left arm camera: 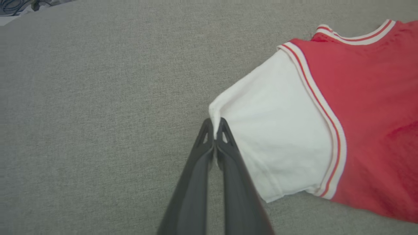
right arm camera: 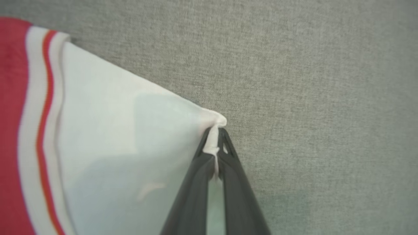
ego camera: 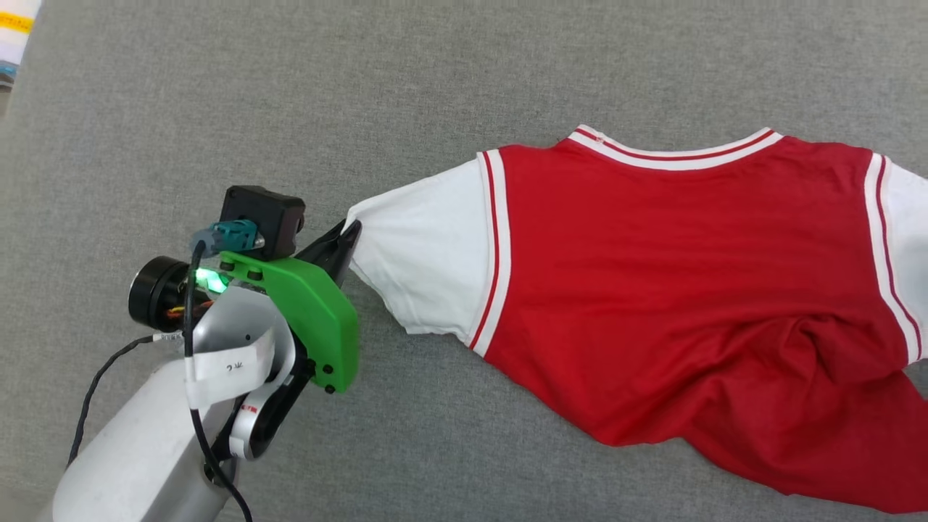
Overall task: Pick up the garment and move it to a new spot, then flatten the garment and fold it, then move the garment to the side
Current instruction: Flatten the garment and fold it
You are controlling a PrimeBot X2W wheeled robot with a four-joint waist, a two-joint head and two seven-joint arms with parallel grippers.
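Note:
The garment (ego camera: 667, 275), a red jersey with white sleeves and red-white striped trim, lies spread on the grey cloth surface, plain side up, its lower right part rumpled. My left gripper (ego camera: 351, 233) is shut on the tip of the garment's left white sleeve (left arm camera: 271, 130); in the left wrist view my left gripper (left arm camera: 215, 125) pinches the sleeve's corner between closed fingers. In the right wrist view my right gripper (right arm camera: 217, 135) is shut on the corner of the other white sleeve (right arm camera: 130, 137), with a fold of white cloth squeezed between the fingers.
The grey fabric surface (ego camera: 435, 87) stretches wide to the left and behind the garment. At the far left edge lies a white thing with a yellow band (ego camera: 16, 29). Some cables (left arm camera: 13, 6) show beyond the surface's far corner.

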